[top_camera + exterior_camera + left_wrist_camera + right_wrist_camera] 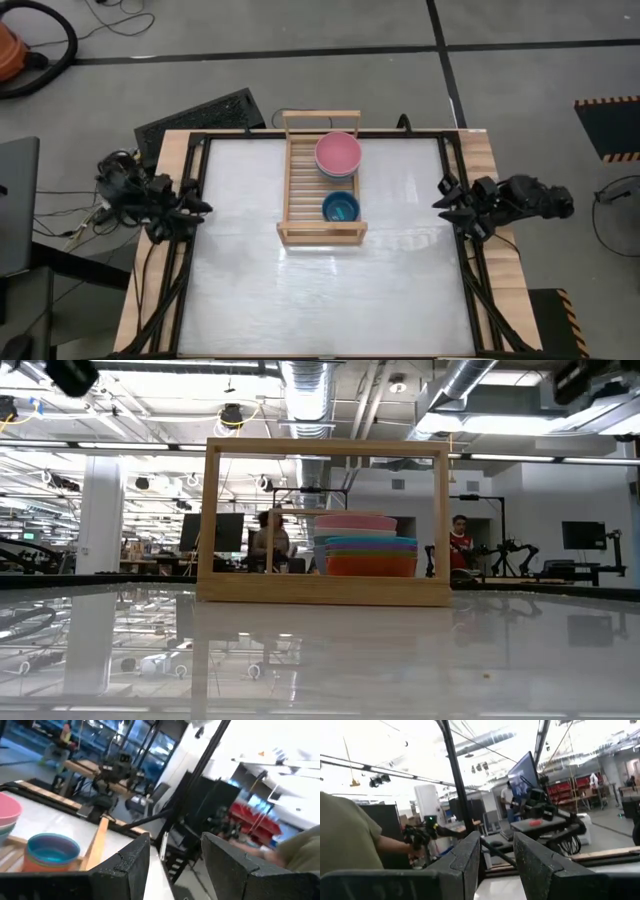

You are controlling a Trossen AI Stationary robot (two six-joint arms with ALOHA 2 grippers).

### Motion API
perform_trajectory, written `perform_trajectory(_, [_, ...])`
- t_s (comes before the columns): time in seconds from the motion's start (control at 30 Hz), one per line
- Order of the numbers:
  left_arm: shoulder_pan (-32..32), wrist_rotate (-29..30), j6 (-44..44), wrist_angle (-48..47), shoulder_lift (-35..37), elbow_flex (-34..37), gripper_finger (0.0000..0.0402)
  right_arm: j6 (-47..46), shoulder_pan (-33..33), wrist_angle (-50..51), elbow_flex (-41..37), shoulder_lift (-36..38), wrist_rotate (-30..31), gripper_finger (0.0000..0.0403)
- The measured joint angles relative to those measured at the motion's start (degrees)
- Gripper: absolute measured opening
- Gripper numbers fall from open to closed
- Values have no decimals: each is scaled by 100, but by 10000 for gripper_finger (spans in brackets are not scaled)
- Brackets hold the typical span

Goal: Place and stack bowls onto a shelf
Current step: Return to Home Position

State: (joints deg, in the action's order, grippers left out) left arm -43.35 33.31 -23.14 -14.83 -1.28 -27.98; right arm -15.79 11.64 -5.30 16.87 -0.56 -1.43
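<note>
Bowls (338,153) in two stacks on shelf (298,185); stacking looks done.
Left gripper (200,198), right gripper (443,194) at table (300,300) edges, parted, empty; homing step; next: settle arms.

The left gripper (203,208) sits at the table's (320,290) left edge, the right gripper (442,203) at its right edge. Both have their fingers apart.
</note>
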Motion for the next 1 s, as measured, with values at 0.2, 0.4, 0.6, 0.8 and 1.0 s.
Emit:
perform_trajectory(0.2, [20, 13, 195, -306, 100, 212, 165, 213, -12, -111, -449, 28, 9, 148])
perform_trajectory(0.4, [28, 402, 3, -888, 107, 263, 165, 651, -41, -537, -1055, 41, -213, 152])
perform_trajectory(0.6, [28, 786, -252, -688, 116, 893, 165, 530, -40, -1004, -1632, 36, -170, 157])
perform_trajectory(0.8, [33, 904, -1096, 4, 114, 1951, 165, 792, -50, -802, -1632, 39, -164, 162])
perform_trajectory(1.0, [27, 450, -546, 1212, -14, 2454, 165, 1319, -50, -706, -1632, 37, -151, 162])
